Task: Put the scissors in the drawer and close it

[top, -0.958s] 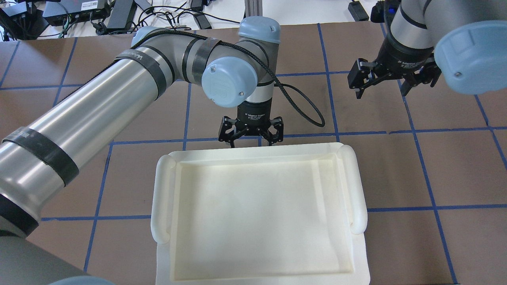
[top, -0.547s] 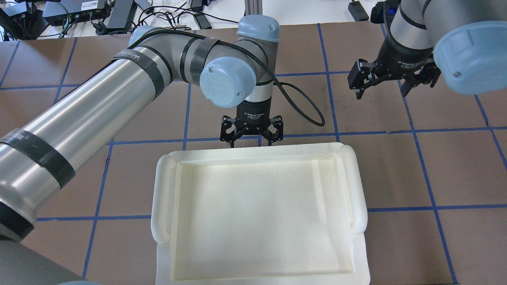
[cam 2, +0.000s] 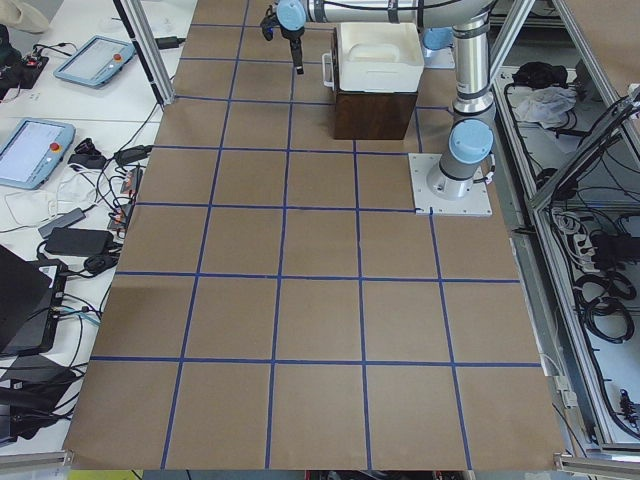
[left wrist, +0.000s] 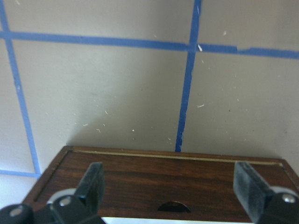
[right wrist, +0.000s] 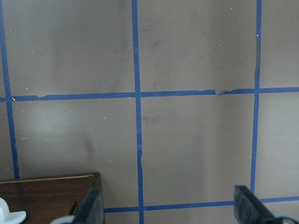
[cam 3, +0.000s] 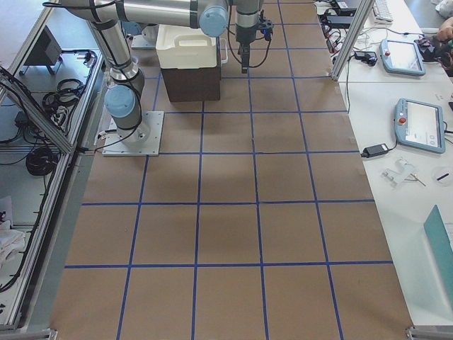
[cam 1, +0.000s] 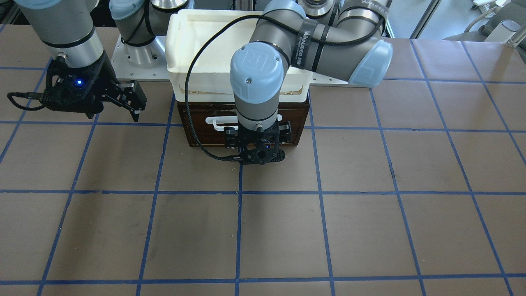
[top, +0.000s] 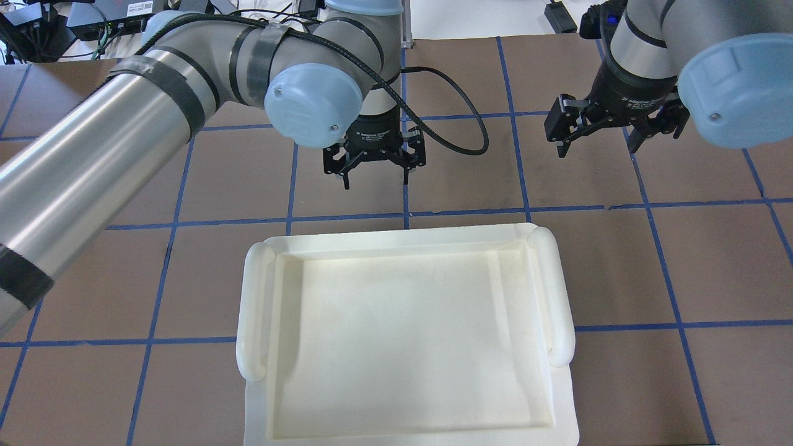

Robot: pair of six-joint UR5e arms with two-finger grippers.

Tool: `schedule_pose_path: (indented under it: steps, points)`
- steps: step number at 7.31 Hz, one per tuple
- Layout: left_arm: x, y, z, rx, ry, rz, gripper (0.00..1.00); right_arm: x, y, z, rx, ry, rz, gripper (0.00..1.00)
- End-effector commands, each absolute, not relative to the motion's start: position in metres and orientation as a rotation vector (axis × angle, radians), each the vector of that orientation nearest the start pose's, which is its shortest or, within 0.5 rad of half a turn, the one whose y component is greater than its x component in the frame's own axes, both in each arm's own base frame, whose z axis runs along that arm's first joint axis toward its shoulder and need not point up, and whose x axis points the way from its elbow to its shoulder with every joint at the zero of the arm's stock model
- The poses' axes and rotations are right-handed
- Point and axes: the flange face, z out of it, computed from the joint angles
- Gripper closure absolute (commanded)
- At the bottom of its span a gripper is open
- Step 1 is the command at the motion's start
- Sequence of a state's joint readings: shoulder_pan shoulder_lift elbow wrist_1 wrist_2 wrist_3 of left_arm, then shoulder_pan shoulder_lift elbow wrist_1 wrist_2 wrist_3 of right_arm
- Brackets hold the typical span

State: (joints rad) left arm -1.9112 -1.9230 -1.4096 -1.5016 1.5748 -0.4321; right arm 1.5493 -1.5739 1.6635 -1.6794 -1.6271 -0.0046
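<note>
The drawer (cam 1: 197, 133) shows its dark brown front with a white bar handle (cam 1: 215, 120). It looks pushed in, under the white tub. The front also fills the bottom of the left wrist view (left wrist: 154, 177). My left gripper (top: 375, 183) is open and empty. It hangs in front of the drawer's front, a little away from it (cam 1: 259, 144). My right gripper (top: 596, 150) is open and empty, and hangs above the table off to the drawer's side (cam 1: 123, 102). The scissors are not in view in any frame.
A white plastic tub (top: 251, 310) sits on top of the drawer's cabinet and hides it from above. It is empty inside. A brown table cover with a grid of blue tape lines (top: 526, 186) lies all around. Cables and devices lie beyond the far table edge (top: 124, 25).
My left gripper has moved away from the tub's edge and the drawer's front, outward over the table and a little to the left. It stays open. The right arm has barely moved.
</note>
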Motion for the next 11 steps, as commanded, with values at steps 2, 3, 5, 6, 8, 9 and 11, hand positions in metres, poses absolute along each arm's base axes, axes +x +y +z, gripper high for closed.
schedule_pose_path:
  steps: [2,3,5,6,8,9,11]
  points:
    - [-0.293,-0.515,0.470,-0.108,3.101,-0.137,0.00,0.117,-0.491,0.454,0.028,3.200,-0.035,0.00]
    - [-0.287,-0.502,0.497,-0.114,3.113,-0.217,0.00,0.117,-0.492,0.456,0.026,3.197,-0.050,0.00]
    - [-0.278,-0.476,0.532,-0.088,3.129,-0.317,0.00,0.117,-0.491,0.469,0.034,3.196,-0.146,0.00]
    - [-0.275,-0.470,0.534,-0.056,3.127,-0.346,0.00,0.117,-0.490,0.467,0.033,3.195,-0.134,0.00]
    - [-0.256,-0.457,0.515,-0.042,3.119,-0.296,0.00,0.119,-0.483,0.476,0.047,3.181,-0.148,0.00]
    - [-0.222,-0.460,0.503,-0.067,3.106,-0.263,0.00,0.118,-0.481,0.486,0.052,3.176,-0.187,0.00]
    - [-0.142,-0.468,0.509,-0.039,3.074,-0.271,0.00,0.118,-0.483,0.487,0.053,3.182,-0.197,0.00]
